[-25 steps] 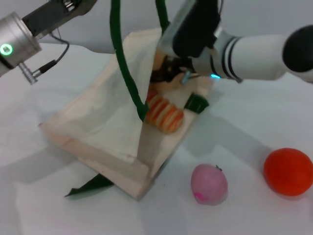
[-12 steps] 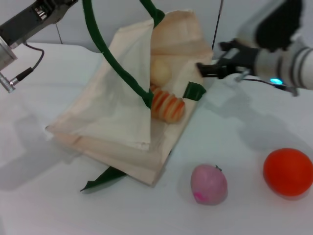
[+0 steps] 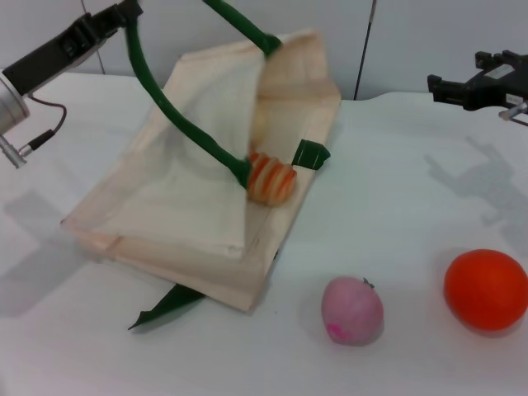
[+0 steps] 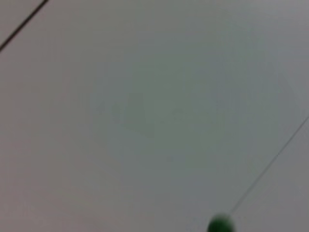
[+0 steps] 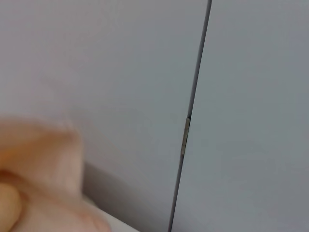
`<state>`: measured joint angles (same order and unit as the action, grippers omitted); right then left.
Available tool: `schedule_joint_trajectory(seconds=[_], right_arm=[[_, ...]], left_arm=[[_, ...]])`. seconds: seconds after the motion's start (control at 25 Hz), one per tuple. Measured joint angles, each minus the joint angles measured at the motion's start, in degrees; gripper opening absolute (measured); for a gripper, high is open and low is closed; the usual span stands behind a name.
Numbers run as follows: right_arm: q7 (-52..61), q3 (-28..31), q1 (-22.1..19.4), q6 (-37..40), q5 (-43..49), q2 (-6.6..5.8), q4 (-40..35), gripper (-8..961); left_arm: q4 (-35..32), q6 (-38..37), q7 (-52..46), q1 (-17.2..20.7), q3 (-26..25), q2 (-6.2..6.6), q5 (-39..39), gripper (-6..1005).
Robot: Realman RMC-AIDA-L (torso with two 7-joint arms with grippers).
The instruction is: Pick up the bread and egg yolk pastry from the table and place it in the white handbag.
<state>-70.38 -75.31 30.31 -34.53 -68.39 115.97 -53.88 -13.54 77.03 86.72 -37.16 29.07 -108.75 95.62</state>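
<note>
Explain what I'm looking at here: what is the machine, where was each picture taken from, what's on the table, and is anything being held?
This is a two-armed robot with a gripper on each arm. The wide picture comes from a camera on its head, looking down at a white table. The other two come from cameras on its wrists; right now they mostly show a plain grey wall, so they tell little.

On the table lies a cream-white handbag with dark green straps. The left gripper, at the upper left, holds one strap up, which keeps the bag's mouth open. A striped orange and cream bread sits in that opening. The small pastry ball can be partly seen behind it.

Near the front of the table are a pink round fruit and an orange ball.

The right gripper hangs at the upper right, away from the bag, holding nothing.
</note>
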Motion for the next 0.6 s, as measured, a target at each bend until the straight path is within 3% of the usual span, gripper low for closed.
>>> schedule_joint_trajectory(seconds=[0.2, 0.4, 0.48, 0.6], right_arm=[[-4.0, 0.1, 0.0, 1.8, -7.1, 0.40, 0.7, 894], [-24.4, 0.3, -0.3, 1.1, -31.8, 0.43, 7.1, 892], [-35.0, 0.4, -0.1, 0.2, -42.7, 0.46, 11.6, 890], [-52.3, 0.4, 1.5, -3.3, -60.4, 0.65, 20.6, 888]], left_arm=[[0.1, -6.4, 9.4, -0.1, -0.1, -1.40, -1.1, 132], [0.2, -10.9, 25.4, 0.9, -4.2, -4.93, 1.9, 312], [0.4, -11.6, 35.3, 1.3, -6.9, -6.77, 4.7, 553], [4.4, -11.7, 48.6, 1.6, -9.7, -7.70, 10.7, 666]])
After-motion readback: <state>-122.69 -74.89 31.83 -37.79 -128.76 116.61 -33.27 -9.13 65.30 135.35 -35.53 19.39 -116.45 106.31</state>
